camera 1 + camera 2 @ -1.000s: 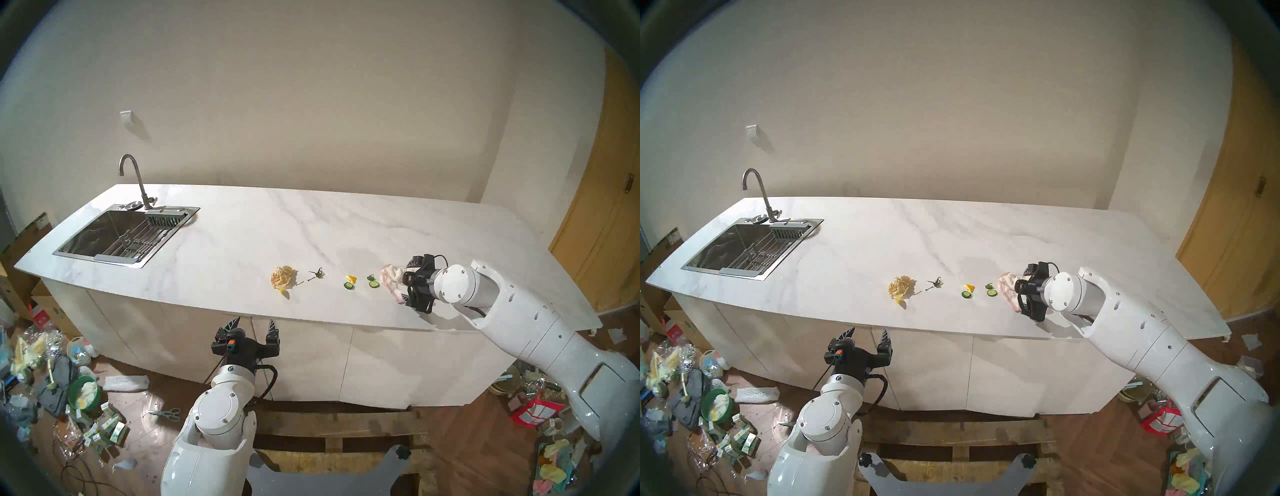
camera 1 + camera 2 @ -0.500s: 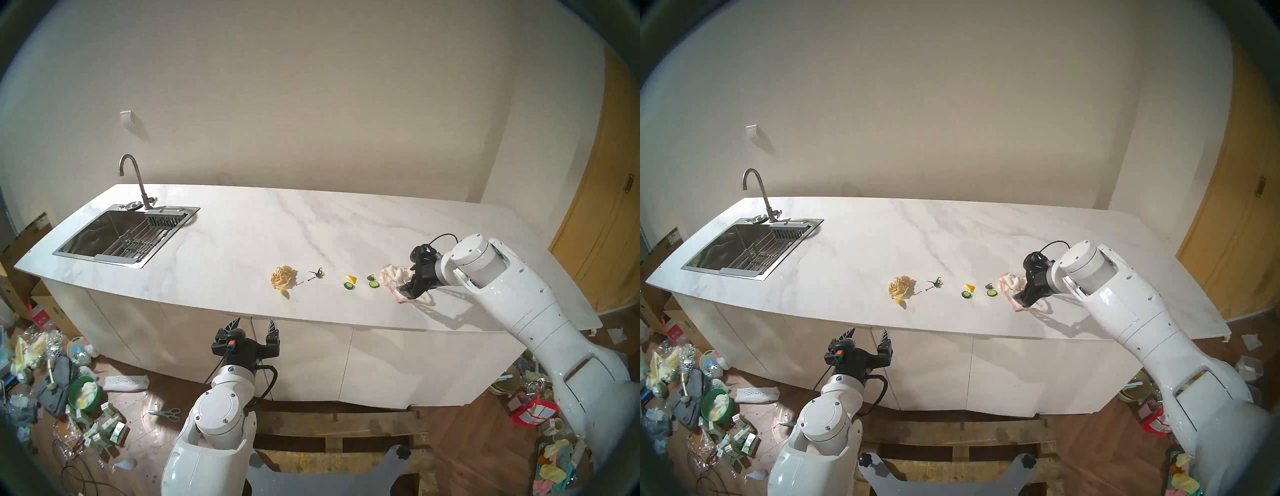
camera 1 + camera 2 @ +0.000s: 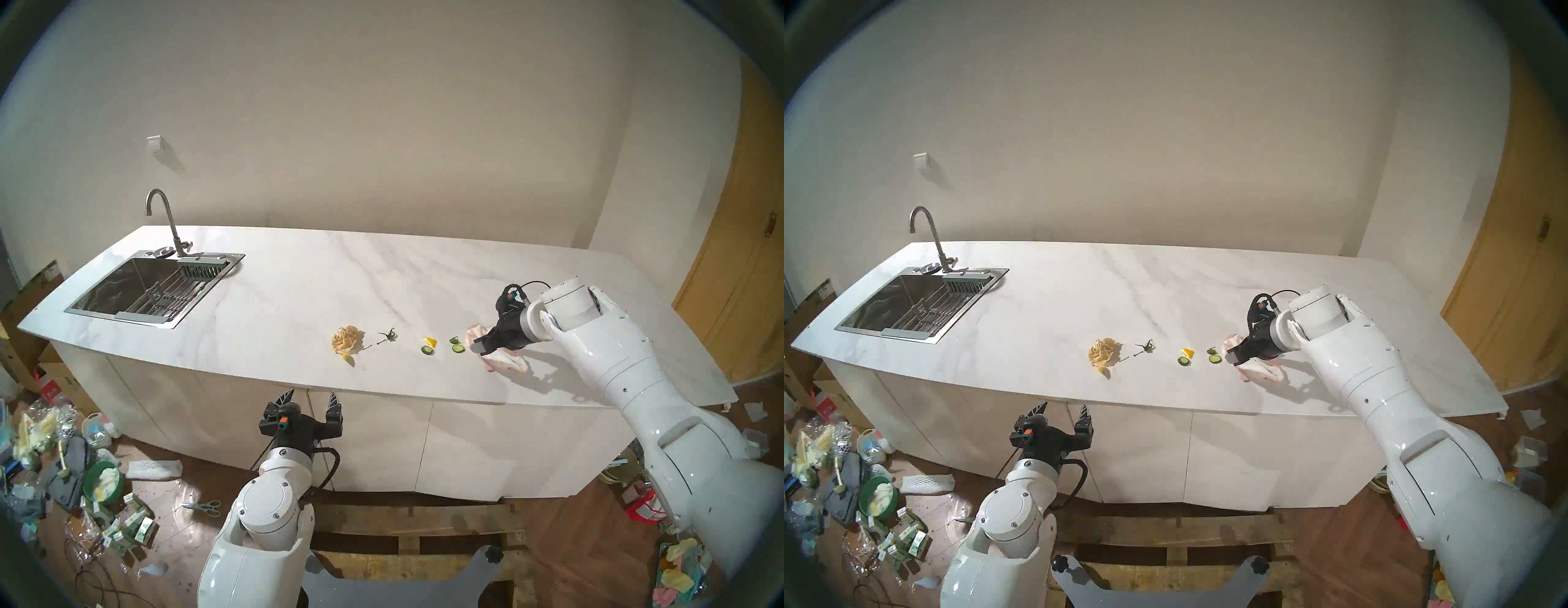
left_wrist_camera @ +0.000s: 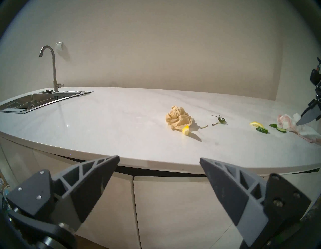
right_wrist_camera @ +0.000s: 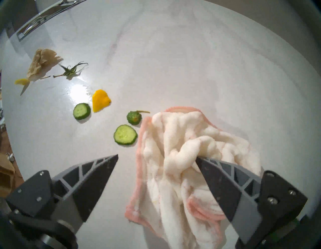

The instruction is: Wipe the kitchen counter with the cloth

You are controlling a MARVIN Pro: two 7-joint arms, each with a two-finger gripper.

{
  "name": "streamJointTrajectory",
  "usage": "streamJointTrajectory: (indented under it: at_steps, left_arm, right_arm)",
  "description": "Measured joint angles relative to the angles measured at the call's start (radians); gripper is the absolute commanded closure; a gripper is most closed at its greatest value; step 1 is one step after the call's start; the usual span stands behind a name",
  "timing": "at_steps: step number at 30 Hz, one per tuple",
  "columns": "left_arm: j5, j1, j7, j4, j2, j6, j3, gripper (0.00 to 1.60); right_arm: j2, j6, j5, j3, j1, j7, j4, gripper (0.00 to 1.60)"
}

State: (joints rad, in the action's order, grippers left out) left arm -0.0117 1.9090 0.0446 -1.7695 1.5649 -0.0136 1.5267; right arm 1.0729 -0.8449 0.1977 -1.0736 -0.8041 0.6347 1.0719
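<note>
Right gripper (image 5: 157, 157) spread wide, one finger against cloth (image 5: 184, 156).

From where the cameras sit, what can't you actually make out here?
- Whether the right tool touches the cloth: right wrist view, one finger overlaps the folds.
- Cloth's far side: head view, hidden by the tool.
- Cloth's right end: left wrist view, cut by the edge.
- Sink bottom: head view, covered by a rack.
</note>
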Motion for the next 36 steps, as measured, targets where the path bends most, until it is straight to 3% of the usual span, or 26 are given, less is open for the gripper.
streamJointTrajectory:
  at_steps: [4, 9, 15, 16, 17, 19, 20, 23, 28, 36]
  left_arm:
    - [0.0, 0.0, 0.0, -0.001, 0.0, 0.0, 0.0, 0.0]
    - [-0.001, 0.001, 0.0, -0.002, 0.0, 0.0, 0.0, 0.0]
    - [-0.001, 0.001, -0.001, -0.004, -0.001, 0.0, 0.0, 0.0]
    - [-0.001, 0.001, -0.001, -0.004, -0.001, 0.0, 0.0, 0.0]
    - [-0.001, 0.001, -0.001, -0.004, -0.001, 0.0, 0.0, 0.0]
    - [-0.001, 0.001, -0.001, -0.004, -0.001, 0.0, 0.0, 0.0]
    - [-0.001, 0.001, -0.001, -0.004, -0.001, 0.0, 0.0, 0.0]
    - [-0.001, 0.001, -0.001, -0.004, -0.001, 0.0, 0.0, 0.0]
    - [-0.001, 0.001, -0.001, -0.005, -0.001, 0.0, 0.0, 0.0]
    - [-0.002, 0.001, -0.001, -0.005, -0.001, 0.0, 0.0, 0.0]
  right_arm:
    - [0.017, -0.01, -0.008, 0.003, 0.027, -0.016, -0.024, 0.0]
    - [0.035, -0.015, -0.034, 0.057, 0.055, -0.007, -0.076, 0.0]
    - [0.046, 0.027, -0.044, 0.096, 0.072, 0.031, -0.145, 0.0]
    - [0.05, 0.039, -0.042, 0.09, 0.077, 0.032, -0.161, 0.05]
    - [0.052, 0.046, -0.039, 0.085, 0.08, 0.033, -0.172, 0.85]
    - [0.057, 0.058, -0.033, 0.07, 0.085, 0.031, -0.194, 1.15]
    - [0.058, 0.063, -0.031, 0.064, 0.087, 0.028, -0.204, 1.15]
    - [0.061, 0.072, -0.028, 0.054, 0.09, 0.019, -0.22, 1.6]
    - [0.049, 0.095, -0.052, 0.085, 0.091, 0.034, -0.204, 1.6]
    - [-0.015, 0.13, -0.121, 0.184, 0.08, 0.111, -0.094, 1.6]
